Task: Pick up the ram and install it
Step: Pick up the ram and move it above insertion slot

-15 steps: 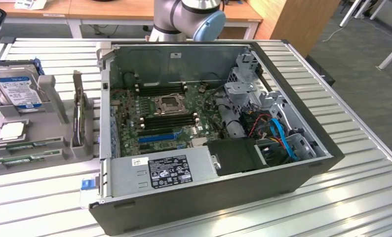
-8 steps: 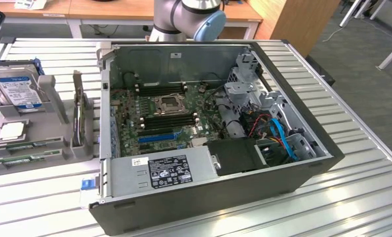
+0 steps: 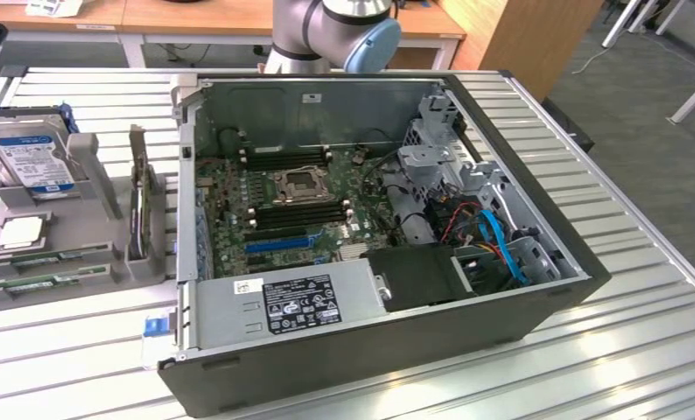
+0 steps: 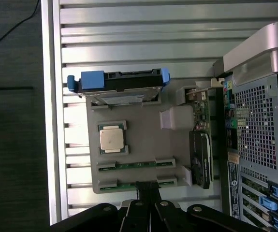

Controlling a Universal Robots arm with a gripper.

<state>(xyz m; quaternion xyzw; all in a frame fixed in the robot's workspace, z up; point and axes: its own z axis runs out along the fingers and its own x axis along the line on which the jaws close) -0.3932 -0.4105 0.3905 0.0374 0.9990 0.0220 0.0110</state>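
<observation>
Alignment matters most here: my black tool (image 4: 148, 189), drawn narrow and empty, hangs over the long flat green ram stick (image 4: 124, 184) lying in the grey plastic tray (image 4: 143, 130) on the slatted metal desk (image 4: 129, 48), so a good grasp needs me square to its long edges.

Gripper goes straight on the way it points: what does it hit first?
Probably the ram stick farther from the hard drive, in the gray holder; the gripper lines up over its middle. Height above it is unclear.
</observation>
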